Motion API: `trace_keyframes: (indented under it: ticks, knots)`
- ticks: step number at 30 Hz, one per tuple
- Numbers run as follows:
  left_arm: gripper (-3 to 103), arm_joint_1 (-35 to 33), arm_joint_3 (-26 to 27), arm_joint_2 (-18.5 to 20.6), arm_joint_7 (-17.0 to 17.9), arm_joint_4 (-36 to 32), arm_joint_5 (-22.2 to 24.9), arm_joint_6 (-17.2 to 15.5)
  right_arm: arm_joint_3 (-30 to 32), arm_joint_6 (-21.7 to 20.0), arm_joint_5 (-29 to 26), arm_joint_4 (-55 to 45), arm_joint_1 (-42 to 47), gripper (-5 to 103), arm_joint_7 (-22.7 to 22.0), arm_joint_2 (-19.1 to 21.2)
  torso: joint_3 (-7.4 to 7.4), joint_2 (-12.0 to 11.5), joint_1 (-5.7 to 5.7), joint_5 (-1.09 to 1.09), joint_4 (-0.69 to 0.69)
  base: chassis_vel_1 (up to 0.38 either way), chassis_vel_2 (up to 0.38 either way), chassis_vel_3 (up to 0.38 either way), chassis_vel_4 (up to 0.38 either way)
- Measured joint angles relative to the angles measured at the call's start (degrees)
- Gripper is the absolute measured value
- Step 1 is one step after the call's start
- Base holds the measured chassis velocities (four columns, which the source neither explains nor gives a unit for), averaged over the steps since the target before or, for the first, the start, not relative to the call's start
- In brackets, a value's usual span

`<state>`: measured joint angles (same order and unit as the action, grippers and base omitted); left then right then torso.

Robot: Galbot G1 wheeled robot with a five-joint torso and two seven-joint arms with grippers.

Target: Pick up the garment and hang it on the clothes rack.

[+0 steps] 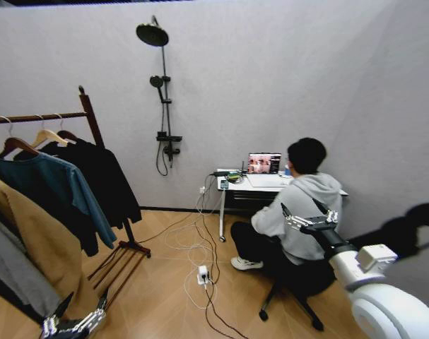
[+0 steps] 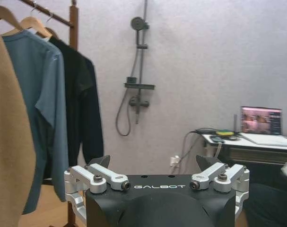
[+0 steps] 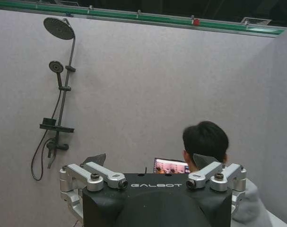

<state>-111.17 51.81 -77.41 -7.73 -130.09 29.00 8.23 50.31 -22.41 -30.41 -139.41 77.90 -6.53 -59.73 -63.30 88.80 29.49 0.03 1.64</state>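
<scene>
Supporting surface: light wood-plank floor (image 1: 165,282). Landmark: the clothes rack (image 1: 94,134), whose slatted base (image 1: 119,265) rests directly on the floor. Right of that base, a white power strip (image 1: 203,274) lies on the planks amid loose white and black cables (image 1: 193,244). Farther right of the rack, a white desk (image 1: 232,185) stands on the floor against the wall. In front of the desk, an office chair's black star base (image 1: 292,307) sits on the floor, with a seated person's white shoe (image 1: 246,263) beside it.
</scene>
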Motion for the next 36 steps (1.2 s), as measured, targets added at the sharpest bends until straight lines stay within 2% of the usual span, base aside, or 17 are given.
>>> trace_keyframes:
  ticks: [2, 5, 9, 13, 23, 36]
  knots:
    - [100, 0.0, 0.0, 0.0, 0.0, 0.0, 0.0, 0.0, -0.76, 0.36, 0.28, 0.33, -0.06, 100, 0.08, -0.28, 0.01, 0.01, -0.02, 0.0, 0.01, 0.172, -0.393, -0.422, 0.162]
    - [100, -0.01, 0.01, 0.0, 0.02, 0.01, 0.0, 0.0, -2.11, 1.12, 1.08, 0.77, -0.3, 100, 0.14, -0.86, 0.02, 0.02, -0.03, -0.07, -0.04, 0.073, -0.2, -0.344, 0.068]
    - [100, 0.0, 0.0, 0.0, -0.05, 0.0, 0.0, 0.0, -3.88, 1.45, 1.87, 1.28, -0.98, 100, 0.14, -1.3, 0.01, 0.01, -0.01, 0.0, 0.07, -0.072, -0.161, -0.21, -0.06]
    - [100, 0.0, 0.0, 0.0, -0.03, 0.0, 0.0, 0.0, -5.07, 1.05, 2.27, 1.67, -1.85, 100, 0.16, -1.4, -0.03, -0.04, 0.07, -0.03, -0.02, -0.188, -0.086, -0.045, -0.148]
    - [100, 0.01, 0.0, 0.01, -0.01, 0.0, 0.0, 0.0, -5.31, -0.16, 2.66, 1.93, -1.79, 100, 0.52, -1.64, -0.01, -0.04, 0.06, -0.04, 0.03, -0.126, -0.089, -0.1, -0.136]
    - [100, 0.0, 0.0, 0.01, 0.0, 0.0, 0.0, 0.0, -5.72, 0.03, 2.83, 2.52, -1.63, 100, 1.11, -2.75, 0.0, -0.01, 0.01, -0.03, 0.0, 0.126, -0.156, -0.139, 0.115]
